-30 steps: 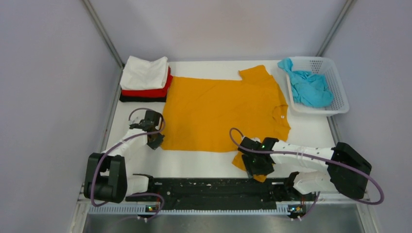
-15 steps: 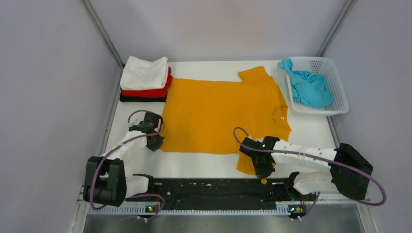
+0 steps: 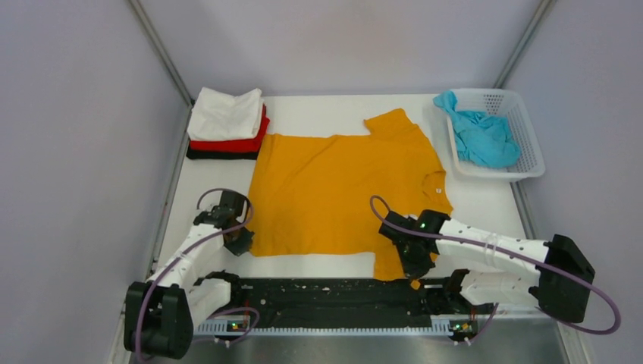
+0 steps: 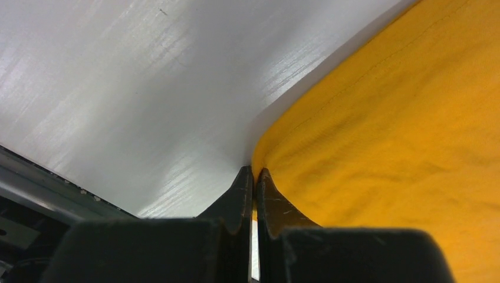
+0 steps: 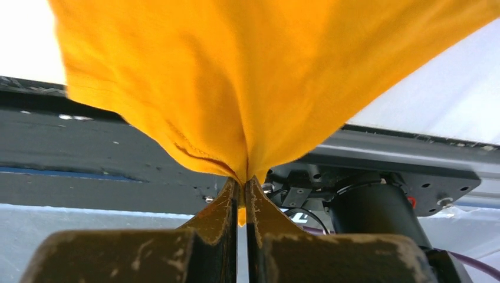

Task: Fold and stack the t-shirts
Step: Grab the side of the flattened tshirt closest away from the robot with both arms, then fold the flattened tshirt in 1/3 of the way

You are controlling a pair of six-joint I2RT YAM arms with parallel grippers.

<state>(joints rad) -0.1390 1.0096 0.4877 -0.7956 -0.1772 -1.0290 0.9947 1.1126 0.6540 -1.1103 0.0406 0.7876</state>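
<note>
White link shells and black joints are being shown on the left arm (image 3: 193, 252), lower left, and the right arm (image 3: 493, 246), lower right; purple cables (image 3: 470, 240) are being looped alongside both.

Orange-yellow t-shirt (image 3: 341, 193), white perforated basket (image 3: 531, 144)

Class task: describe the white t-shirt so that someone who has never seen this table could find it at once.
Look to the far left corner of the table, where folded shirts are stacked. The white t-shirt is the top one, lying above the red t-shirt and the black t-shirt.
</note>
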